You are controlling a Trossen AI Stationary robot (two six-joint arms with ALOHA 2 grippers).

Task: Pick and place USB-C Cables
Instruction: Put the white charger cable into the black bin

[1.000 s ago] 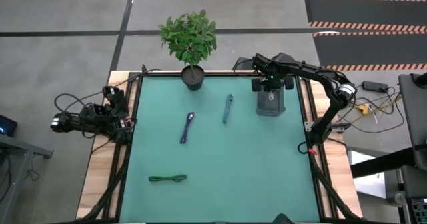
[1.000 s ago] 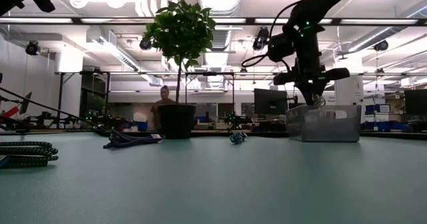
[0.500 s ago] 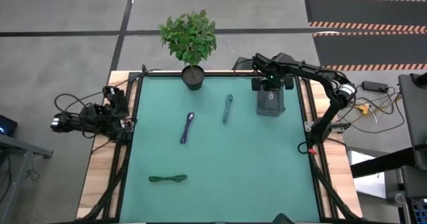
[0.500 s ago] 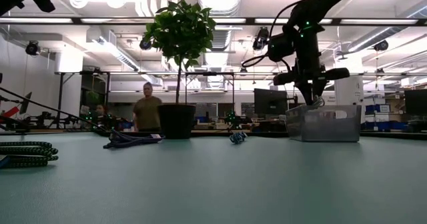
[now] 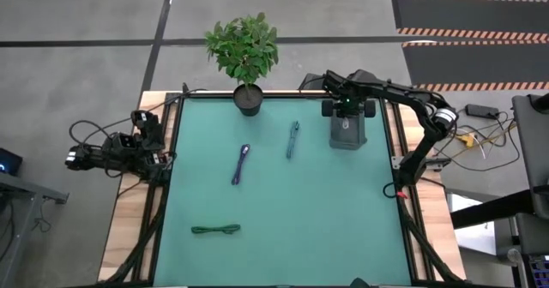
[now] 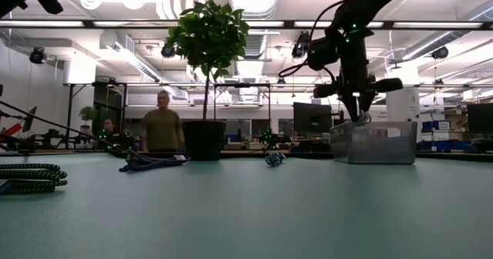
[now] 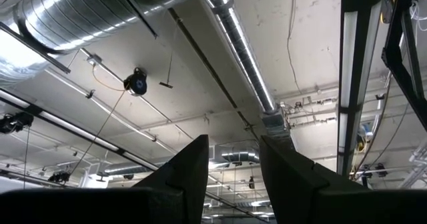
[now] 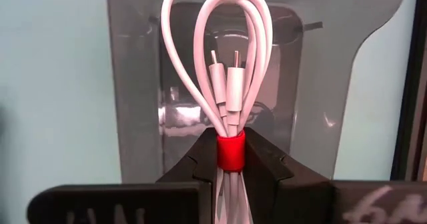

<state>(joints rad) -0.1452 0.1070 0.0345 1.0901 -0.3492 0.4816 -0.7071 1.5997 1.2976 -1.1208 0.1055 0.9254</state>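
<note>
While the right gripper (image 8: 230, 159) pinches the white USB-C cable (image 8: 223, 64) at its red tie above the clear bin (image 5: 346, 132), the loops hang toward the opening. Early release, apparently off-centre, could snag the rim. Purple cable (image 5: 240, 164), teal cable (image 5: 292, 140) and green cable (image 5: 215, 230) remain on the mat. The left gripper (image 7: 232, 167) waits off-table, jaws part-open.

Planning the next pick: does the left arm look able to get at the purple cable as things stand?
Probably yes. The purple cable lies alone on the mat, nothing over it. The left pincer is parked off the table's left edge; the right pincer holds the white cable far off.
</note>
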